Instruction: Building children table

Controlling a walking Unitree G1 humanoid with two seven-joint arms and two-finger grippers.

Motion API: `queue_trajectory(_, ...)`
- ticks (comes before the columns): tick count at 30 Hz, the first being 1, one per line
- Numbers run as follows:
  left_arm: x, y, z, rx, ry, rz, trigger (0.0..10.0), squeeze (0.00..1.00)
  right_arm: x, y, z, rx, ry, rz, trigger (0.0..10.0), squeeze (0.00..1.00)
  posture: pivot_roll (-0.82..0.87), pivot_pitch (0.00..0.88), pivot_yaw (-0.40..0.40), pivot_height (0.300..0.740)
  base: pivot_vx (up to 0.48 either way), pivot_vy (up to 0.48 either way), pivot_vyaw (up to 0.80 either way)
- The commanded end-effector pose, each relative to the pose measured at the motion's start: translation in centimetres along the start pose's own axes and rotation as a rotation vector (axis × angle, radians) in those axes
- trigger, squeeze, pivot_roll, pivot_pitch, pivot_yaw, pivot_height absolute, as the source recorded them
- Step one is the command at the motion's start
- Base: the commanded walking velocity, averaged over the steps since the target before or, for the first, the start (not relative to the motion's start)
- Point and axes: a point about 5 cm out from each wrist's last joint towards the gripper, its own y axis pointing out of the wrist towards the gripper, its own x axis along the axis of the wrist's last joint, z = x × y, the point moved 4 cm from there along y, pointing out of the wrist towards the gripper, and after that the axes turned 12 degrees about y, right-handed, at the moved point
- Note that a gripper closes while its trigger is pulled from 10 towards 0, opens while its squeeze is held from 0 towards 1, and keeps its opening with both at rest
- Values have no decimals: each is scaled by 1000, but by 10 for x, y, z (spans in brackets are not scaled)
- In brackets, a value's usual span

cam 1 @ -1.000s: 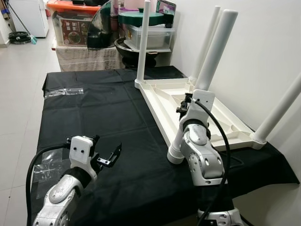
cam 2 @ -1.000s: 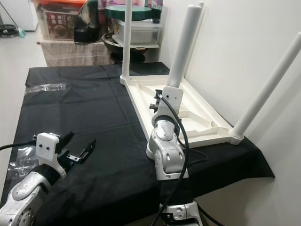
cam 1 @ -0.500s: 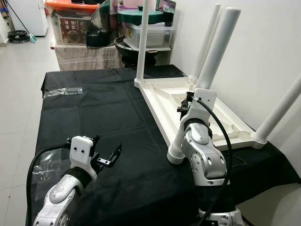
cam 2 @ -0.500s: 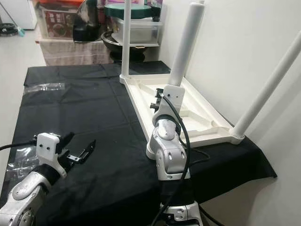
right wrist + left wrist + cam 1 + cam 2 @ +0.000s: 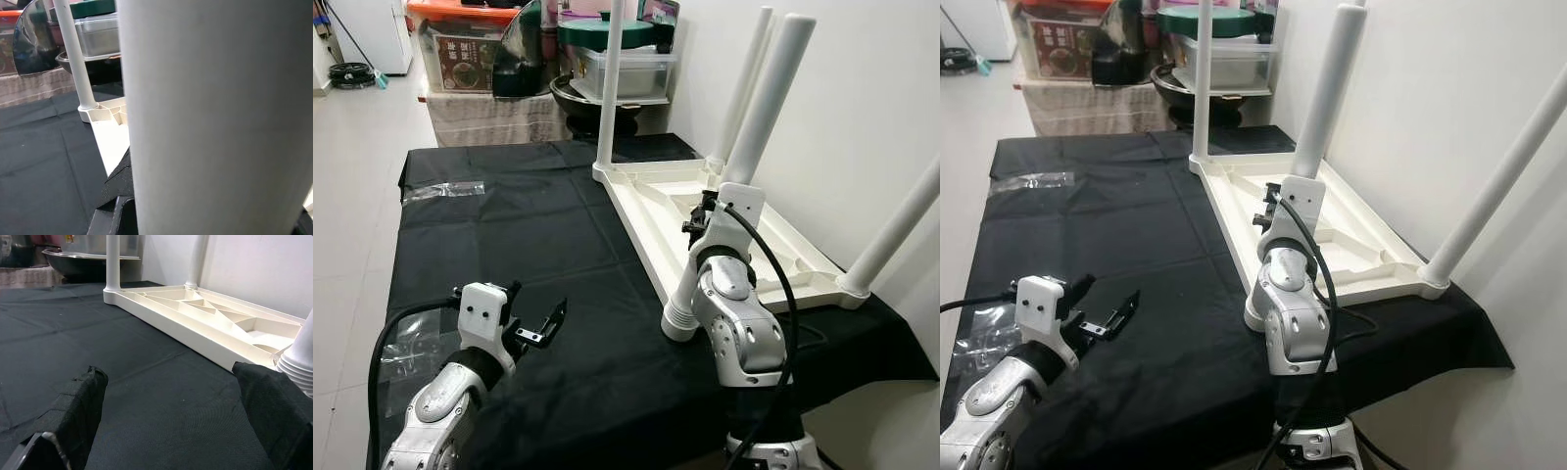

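Note:
A white children's table (image 5: 756, 227) lies upside down on the black cloth (image 5: 529, 235), with its legs pointing up. My right gripper (image 5: 707, 217) is shut on the near left leg (image 5: 769, 108), low on the leg above its ribbed base (image 5: 677, 319). In the right wrist view that leg (image 5: 210, 117) stands between the black finger pads (image 5: 120, 183). My left gripper (image 5: 536, 305) hovers open just above the cloth, left of the table, holding nothing. In the left wrist view its pads (image 5: 80, 404) frame the table's edge (image 5: 195, 333).
The other legs stand at the far left (image 5: 610, 88), far right (image 5: 742, 83) and near right (image 5: 896, 230) corners. Clear plastic wrap (image 5: 445, 190) lies on the cloth's far left. Storage boxes (image 5: 470, 54) and a dark bowl (image 5: 587, 103) stand behind. A white wall (image 5: 871, 88) runs along the right.

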Motion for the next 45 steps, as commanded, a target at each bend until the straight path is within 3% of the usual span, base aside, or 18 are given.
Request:
queue_trajectory(1, 0, 2, -3, -15, 9, -5, 10000, 0, -36, 0, -21, -78, -9, 151, 10000, 878, 64, 0, -93, 740, 0, 0, 0)
queue_trajectory(2, 0, 2, -3, -15, 9, -5, 10000, 0, -36, 0, -21, -78, -9, 151, 10000, 878, 64, 0, -93, 740, 0, 0, 0)
queue_trajectory(3, 0, 2, -3, -15, 10, -5, 10000, 0, -34, -1, -21, -75, 1, 141, 10000, 1000, 64, 0, -93, 740, 0, 0, 0)
queue_trajectory(20, -1, 3, -2, -17, 15, -3, 10000, 0, -24, -3, -22, -48, 58, 110, 10000, 1000, 58, 0, -87, 740, 0, 0, 0)
queue_trajectory(23, -1, 3, -1, -18, 18, -2, 10000, 0, -42, -2, -30, -93, 91, 219, 10000, 1000, 61, 0, -87, 740, 0, 0, 0)
queue_trajectory(26, -1, 3, -1, -17, 19, -2, 10000, 0, -49, -1, -32, -104, 108, 257, 10000, 1000, 64, 0, -89, 740, 0, 0, 0)
queue_trajectory(32, -1, 1, 4, -6, 24, 1, 10000, 0, -42, 10, -40, -115, 141, 248, 10000, 1000, 67, 0, -89, 740, 0, 0, 0)
queue_trajectory(37, -2, 0, 5, -1, 26, 3, 10000, 0, -36, 16, -38, -95, 189, 240, 10000, 1000, 67, 0, -89, 740, 0, 0, 0)
queue_trajectory(39, -2, 0, 5, 1, 27, 3, 10000, 0, -41, 15, -24, -25, 264, 289, 10000, 980, 69, 0, -90, 740, 0, 0, 0)
queue_trajectory(40, -1, -1, 5, 2, 27, 2, 10000, 0, -44, 13, -17, 8, 297, 316, 10000, 0, 69, 0, -87, 740, 0, 0, 0)
queue_trajectory(45, -1, -1, 6, 4, 29, 1, 10000, 0, -52, 8, -4, 54, 386, 379, 10000, 0, 70, 0, -85, 740, 0, 0, 0)
